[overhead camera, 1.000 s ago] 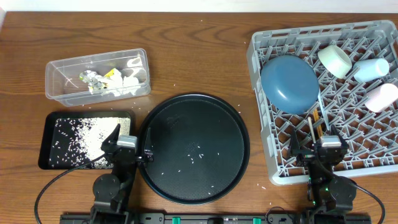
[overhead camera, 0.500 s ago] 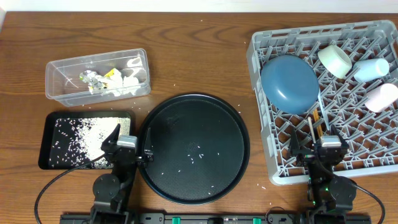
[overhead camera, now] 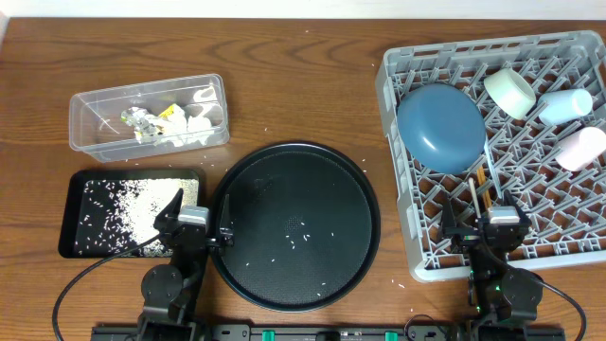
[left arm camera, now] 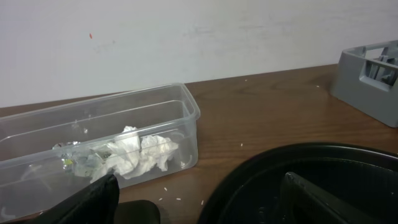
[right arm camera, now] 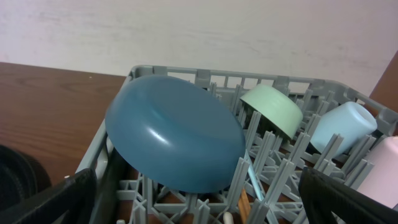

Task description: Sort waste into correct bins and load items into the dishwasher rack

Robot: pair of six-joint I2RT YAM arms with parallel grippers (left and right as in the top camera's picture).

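Observation:
The grey dishwasher rack [overhead camera: 393, 170] on the right holds a dark-blue bowl [overhead camera: 440, 126] on edge, a pale-green bowl [overhead camera: 511, 92], two pale cups [overhead camera: 566, 105] and wooden chopsticks [overhead camera: 479, 188]. The clear tub [overhead camera: 85, 98] at the back left contains crumpled tissue [left arm camera: 134, 152] and a yellow-green packet [overhead camera: 170, 117]. Rice grains cover the shallow black rectangular tray [overhead camera: 66, 218]. My left gripper [overhead camera: 196, 212] stands open and empty between that tray and the round tray. My right gripper [overhead camera: 481, 214] hangs open and empty over the rack's near edge, facing the blue bowl [right arm camera: 174, 140].
A large round black tray [overhead camera: 312, 189] with a few scattered rice grains lies in the middle, close to my left gripper's right finger. A few grains dot the wooden table near the tub. The rack's corner [left arm camera: 367, 81] shows at the right of the left wrist view.

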